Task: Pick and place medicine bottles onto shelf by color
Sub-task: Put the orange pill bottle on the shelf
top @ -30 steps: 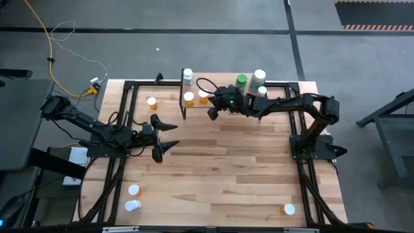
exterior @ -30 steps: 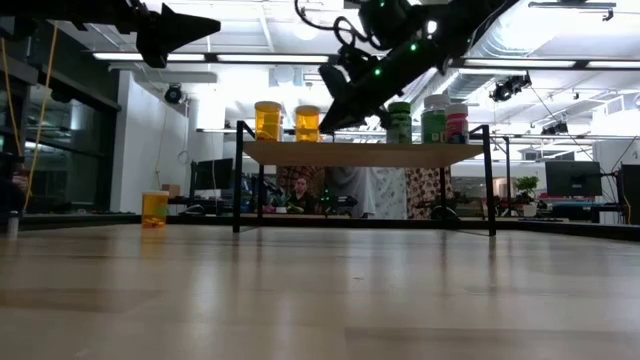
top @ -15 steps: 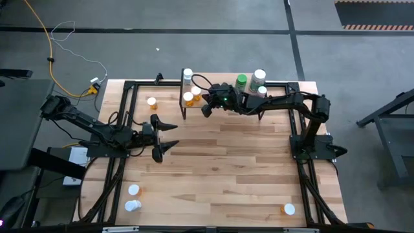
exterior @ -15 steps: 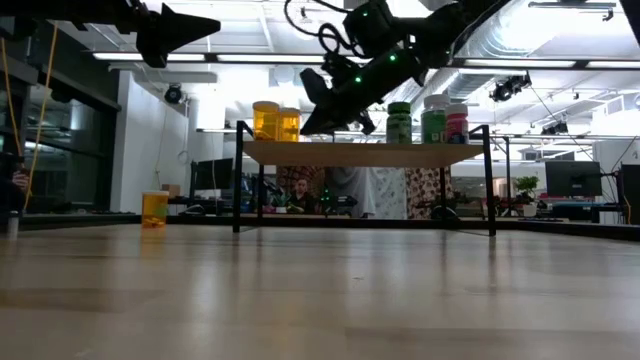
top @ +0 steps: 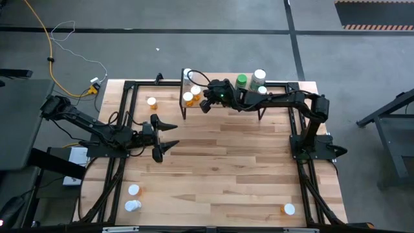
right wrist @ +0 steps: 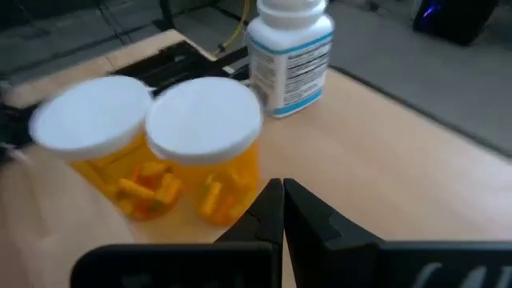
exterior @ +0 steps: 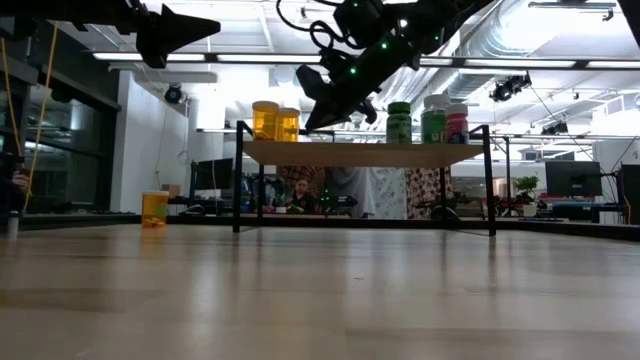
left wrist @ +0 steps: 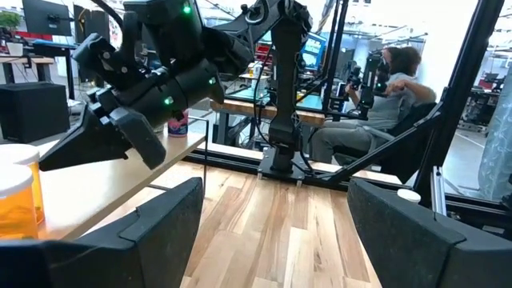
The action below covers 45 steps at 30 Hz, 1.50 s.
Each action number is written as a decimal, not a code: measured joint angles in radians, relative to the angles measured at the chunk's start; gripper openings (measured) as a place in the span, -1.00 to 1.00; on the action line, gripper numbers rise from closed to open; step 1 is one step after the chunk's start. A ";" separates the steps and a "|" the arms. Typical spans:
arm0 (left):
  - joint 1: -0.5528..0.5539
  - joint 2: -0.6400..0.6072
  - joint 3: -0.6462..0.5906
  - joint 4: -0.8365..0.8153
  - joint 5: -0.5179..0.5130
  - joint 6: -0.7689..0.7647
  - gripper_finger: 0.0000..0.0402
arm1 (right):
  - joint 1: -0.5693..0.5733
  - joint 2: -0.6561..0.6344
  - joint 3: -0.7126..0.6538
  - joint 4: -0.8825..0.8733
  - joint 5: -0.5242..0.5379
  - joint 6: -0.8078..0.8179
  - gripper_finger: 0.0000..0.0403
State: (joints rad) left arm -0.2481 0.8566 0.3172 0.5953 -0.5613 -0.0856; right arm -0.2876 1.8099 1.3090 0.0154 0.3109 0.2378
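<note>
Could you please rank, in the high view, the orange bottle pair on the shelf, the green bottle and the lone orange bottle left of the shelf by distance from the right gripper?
From the right gripper:
1. Orange bottle pair, beside it.
2. Green bottle, toward the shelf's right end.
3. Lone orange bottle, off the shelf, left.

Left gripper (left wrist: 272, 232): own two dark fingers (left wrist: 156, 224) set wide apart in the foreground, nothing between them. Right gripper (left wrist: 60, 156): dark wedge tip with fingers together, above the shelf (left wrist: 96, 188), a light-wood board. Orange bottle (left wrist: 18, 200), white cap, standing on the shelf at the frame edge. Wooden tabletop (left wrist: 272, 220). White-capped bottle (left wrist: 408, 195) far off on the tabletop. Seated person (left wrist: 384, 104) in the room beyond.
</note>
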 joint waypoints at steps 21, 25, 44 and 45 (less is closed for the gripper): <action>0.000 0.000 0.000 0.002 0.000 -0.008 0.50 | -0.062 0.056 0.000 0.180 -0.162 0.183 -1.00; 0.000 0.000 0.000 0.000 0.000 -0.008 0.50 | -0.075 0.041 -0.001 0.167 -0.161 0.157 -1.00; 0.000 0.000 0.000 0.002 0.000 0.000 0.50 | -0.051 0.004 -0.001 0.036 -0.259 -0.008 -1.00; 0.000 0.000 0.000 0.002 0.000 0.000 0.50 | -0.051 0.004 -0.001 0.048 -0.263 -0.004 -1.00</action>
State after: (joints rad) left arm -0.2484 0.8563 0.3172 0.5968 -0.5613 -0.0856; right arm -0.3382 1.8141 1.3085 0.0631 0.0475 0.2341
